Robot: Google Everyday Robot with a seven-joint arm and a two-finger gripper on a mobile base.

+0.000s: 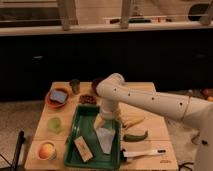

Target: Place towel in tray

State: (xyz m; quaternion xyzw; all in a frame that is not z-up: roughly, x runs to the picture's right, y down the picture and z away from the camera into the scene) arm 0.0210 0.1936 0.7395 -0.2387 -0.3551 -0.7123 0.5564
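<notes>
A pale towel point(106, 138) lies in the green tray point(75, 131). My gripper point(104, 120) is just above the tray's right half, over the towel, under the white arm point(150, 100) that reaches in from the right. A tan block point(83, 148) lies in the tray's near left part.
On the wooden table: an orange bowl point(58, 96) with a blue thing, a dark cup point(75, 86), a green cup point(54, 123), an orange-topped cup point(46, 149), a banana point(132, 122), a green pepper point(136, 136), a white tool point(142, 153). A dark counter stands behind.
</notes>
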